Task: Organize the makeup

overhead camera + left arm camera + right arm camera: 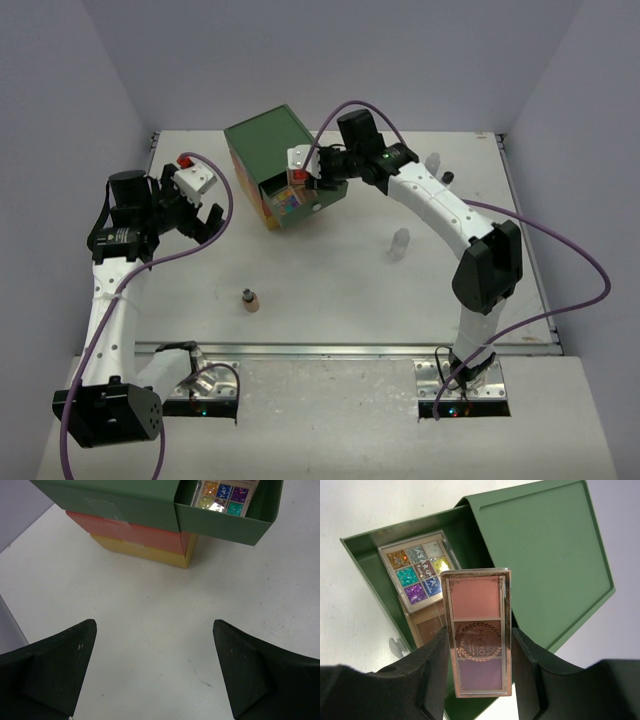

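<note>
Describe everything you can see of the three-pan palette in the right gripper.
The three-pan palette is a narrow rectangle with a shiny rose-gold frame, scrolled at the corners. Its pans run pink, brown with an embossed wreath crest, then mauve. The right gripper clamps its long edges between black fingers, with its face toward the wrist camera. It hangs over the open green drawer, above the glitter palette lying inside. Only the fingers appear to touch it.
</note>
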You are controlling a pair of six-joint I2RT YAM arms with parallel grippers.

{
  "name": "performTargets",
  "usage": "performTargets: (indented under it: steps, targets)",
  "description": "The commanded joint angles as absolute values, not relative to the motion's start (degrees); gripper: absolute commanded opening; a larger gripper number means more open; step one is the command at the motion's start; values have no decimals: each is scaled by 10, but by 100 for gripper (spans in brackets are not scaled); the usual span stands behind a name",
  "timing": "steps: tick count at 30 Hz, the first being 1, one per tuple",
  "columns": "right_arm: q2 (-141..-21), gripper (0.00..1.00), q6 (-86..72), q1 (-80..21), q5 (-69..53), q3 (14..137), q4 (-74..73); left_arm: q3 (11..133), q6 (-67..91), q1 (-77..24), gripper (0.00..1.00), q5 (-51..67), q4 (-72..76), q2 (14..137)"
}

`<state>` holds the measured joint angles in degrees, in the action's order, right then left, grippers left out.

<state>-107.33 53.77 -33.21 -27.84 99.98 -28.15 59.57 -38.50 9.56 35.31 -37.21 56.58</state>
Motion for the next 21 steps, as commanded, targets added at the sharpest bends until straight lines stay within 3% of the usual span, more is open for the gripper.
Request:
performTargets:
  steps: [1, 5, 12, 21]
  targets:
    - [-1081, 26, 557, -339, -263, 1019, -277, 596, -387, 99, 100, 356, -359, 561]
    - [-1090, 32, 557, -343, -259, 1028, -279, 596, -392, 99, 100, 351, -359, 557]
    - [-1097, 57, 556, -350, -245, 1035, -272, 596, -396, 99, 100, 348, -362, 555]
    - [-1083, 65, 538, -350, -249, 1040, -250, 593, -396, 99, 100, 349, -359, 559]
